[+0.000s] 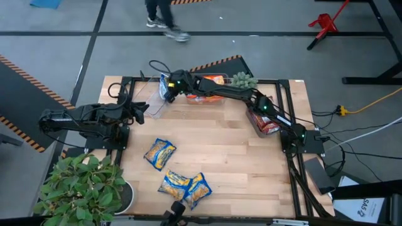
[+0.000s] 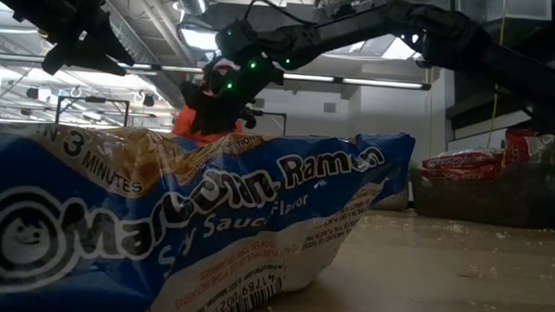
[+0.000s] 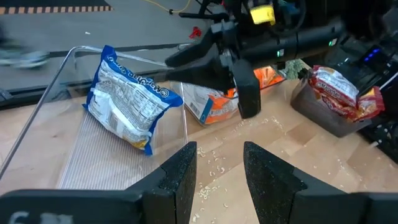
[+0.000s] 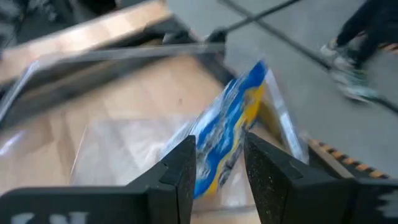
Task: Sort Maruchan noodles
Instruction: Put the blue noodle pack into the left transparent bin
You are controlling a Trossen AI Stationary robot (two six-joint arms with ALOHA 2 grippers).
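Right tool (image 4: 214,165) reached over the far-left clear bin (image 3: 74,155), fingers narrowly parted near a yellow-and-blue packet (image 4: 227,127) standing on edge inside; nothing gripped. Left tool (image 3: 217,171) parked beside, part open, empty. Three more yellow-and-blue packets (image 1: 176,176) loose on the table (image 1: 232,144).

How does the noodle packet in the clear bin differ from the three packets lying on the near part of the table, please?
The packet in the clear bin stands on edge against the bin's wall; the three packets on the table lie flat. The binned packet sits just beyond the right gripper's fingers; the three lie far from either gripper. All are yellow and blue.
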